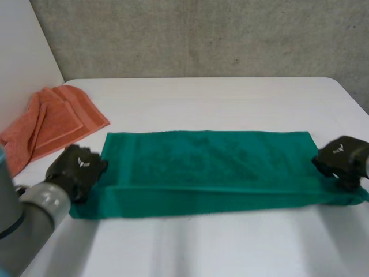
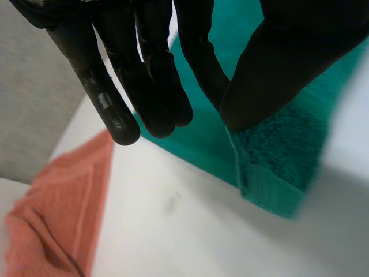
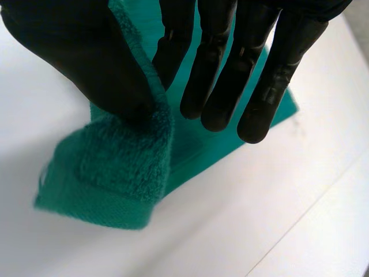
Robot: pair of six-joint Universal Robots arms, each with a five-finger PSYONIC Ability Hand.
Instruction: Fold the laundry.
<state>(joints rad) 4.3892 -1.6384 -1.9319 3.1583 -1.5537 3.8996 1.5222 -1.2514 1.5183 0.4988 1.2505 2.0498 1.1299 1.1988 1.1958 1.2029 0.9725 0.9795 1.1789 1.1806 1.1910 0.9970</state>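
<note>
Green towel (image 1: 207, 167) lies spread across the white table (image 1: 202, 248). It looks soft, light and limp, so it should sag unless carried by its corners. The left hand (image 1: 78, 170) pinches the near left corner between thumb and finger; the right hand (image 1: 341, 158) seemingly pinches the near right corner likewise.

A white table (image 1: 230, 104) spreads across the head view, its top smooth and matte, with its far edge running just in front of a grey concrete wall (image 1: 202, 34) mottled with faint stains. A plain white panel (image 1: 23, 52) stands at the table's left side, meeting the wall at a corner. Near that panel an orange towel (image 1: 55, 124) lies folded on the table, its layers stepped and its woven border bands showing.
</note>
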